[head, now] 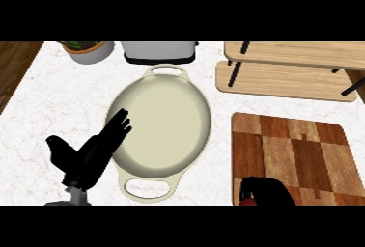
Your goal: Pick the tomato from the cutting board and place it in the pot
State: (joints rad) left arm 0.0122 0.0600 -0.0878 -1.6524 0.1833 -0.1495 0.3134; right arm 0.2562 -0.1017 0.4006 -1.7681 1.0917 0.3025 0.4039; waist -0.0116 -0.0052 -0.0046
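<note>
A cream oval pot [160, 116] with two loop handles lies in the middle of the white marble counter, nothing inside it. The wooden cutting board [296, 149] lies to its right. At the board's near left corner my right hand [267, 190] is curled over the tomato [246, 202], of which only a red sliver shows at the bottom edge. My left hand [89, 154] rests open at the pot's left rim, fingers up, overlapping the rim.
A potted plant [87, 49] and a grey toaster [160, 51] stand at the back of the counter. A light wooden shelf rack [292, 72] with black legs sits at the back right. Dark wood floor shows at far left.
</note>
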